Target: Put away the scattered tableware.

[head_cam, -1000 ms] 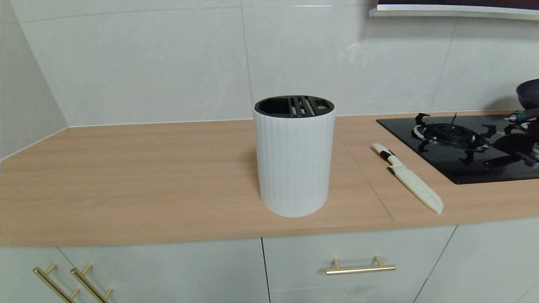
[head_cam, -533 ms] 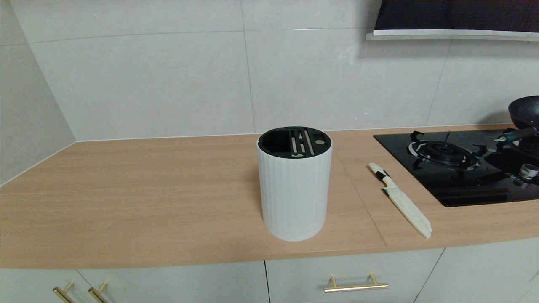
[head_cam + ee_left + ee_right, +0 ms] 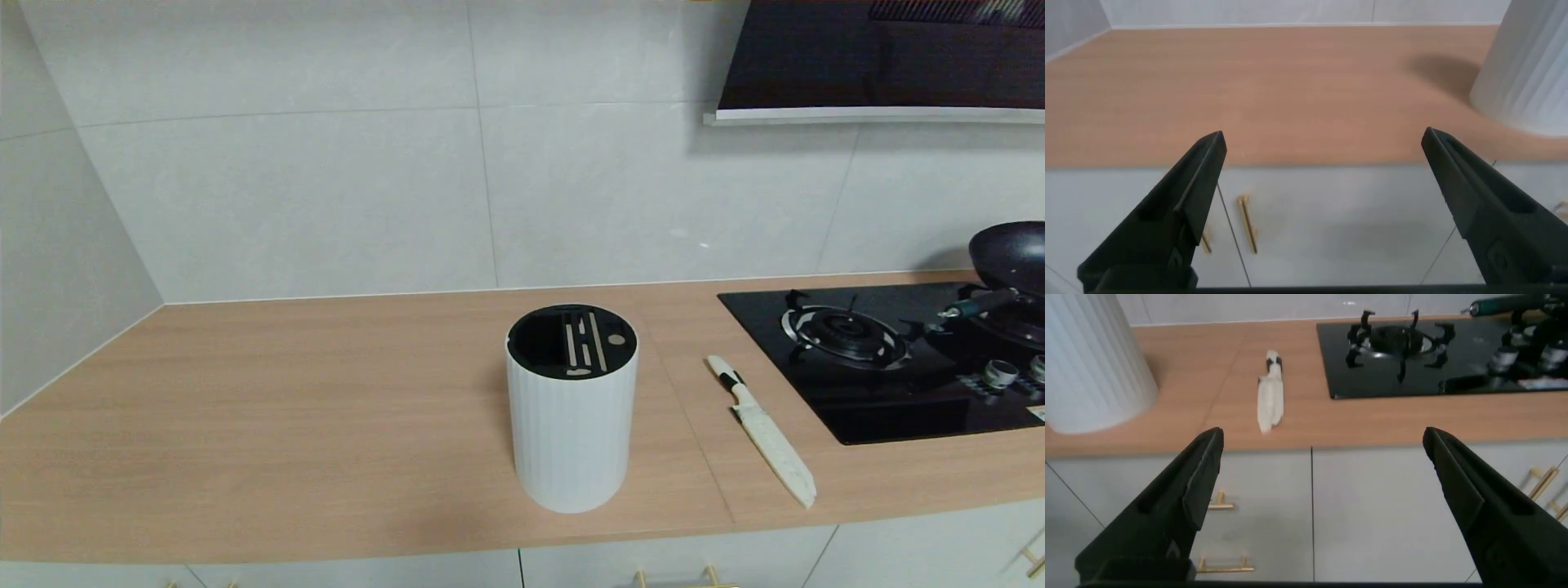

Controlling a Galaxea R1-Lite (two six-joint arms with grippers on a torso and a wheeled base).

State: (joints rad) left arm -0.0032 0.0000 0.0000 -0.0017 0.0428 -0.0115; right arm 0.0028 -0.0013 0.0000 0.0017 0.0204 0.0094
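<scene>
**Head view.** Shows a white ribbed cylindrical knife holder (image 3: 571, 433) upright on the light wooden countertop (image 3: 286, 425), near the front edge, topped by a black slotted insert (image 3: 571, 353). Shows, to its right and apart from it, a cream-bladed kitchen knife (image 3: 761, 429) with a white-and-black handle. Lies flat between the holder and the black glass gas hob (image 3: 882, 384), handle toward the wall, tip close to the front edge. Farther right, a dark wok (image 3: 1012, 249) on the hob.

**Left wrist view.** Left gripper (image 3: 1323, 139) spread wide and empty, hanging in front of the cabinet fronts with their brass cabinet handles (image 3: 1245, 224), short of the counter. Holder (image 3: 1527, 73) off to one side on the wood.

**Right wrist view.** Right gripper (image 3: 1323, 434) likewise wide apart, holding nothing, facing the counter's front. Knife (image 3: 1269, 396) ahead on the wood, between holder (image 3: 1090, 367) and hob (image 3: 1429, 351).

**Risks, as judged.**
- Thin blade flat on a hard surface: likely to skid under a shallow pinch, or to slide off the nearby front edge if nudged.
- Safer taken by the handle than by the smooth blade.
- Narrow slots: could jam a tilted blade on the insert, or tip the tall holder standing so near the edge.

**Writing.** Small pale label at the hob's front corner (image 3: 1037, 412), too small to read. Nothing legible on holder or knife.
</scene>
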